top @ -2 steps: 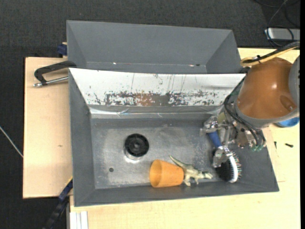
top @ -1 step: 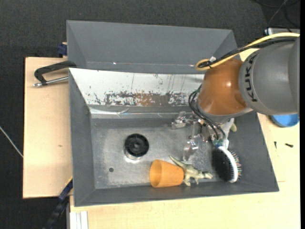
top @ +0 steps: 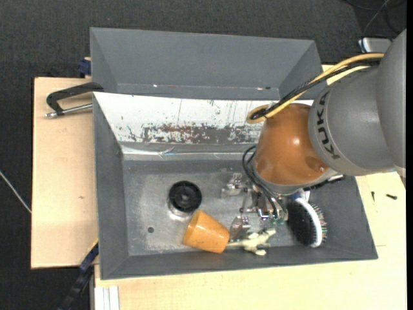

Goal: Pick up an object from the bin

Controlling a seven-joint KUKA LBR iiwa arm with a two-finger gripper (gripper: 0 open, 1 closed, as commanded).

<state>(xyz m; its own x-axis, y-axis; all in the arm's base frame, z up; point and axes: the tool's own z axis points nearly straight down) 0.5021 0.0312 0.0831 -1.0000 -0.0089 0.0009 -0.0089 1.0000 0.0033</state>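
Observation:
My gripper [top: 236,204] hangs low over the bin floor, right of the middle, under the arm's orange cover. It is open: its two metal fingertips [top: 231,186] stand apart with only bare floor between them. An orange plastic cup [top: 205,232] lies on its side just left of and in front of the gripper. A small pale yellow-white toy [top: 255,243] lies at the front wall, just below the near fingertip. A black round lid [top: 184,196] sits on the floor farther left.
A black hairbrush with white-tipped bristles [top: 304,222] lies at the bin's right side, partly under the arm. The back left of the floor is bare metal, and the sloped walls stand close around.

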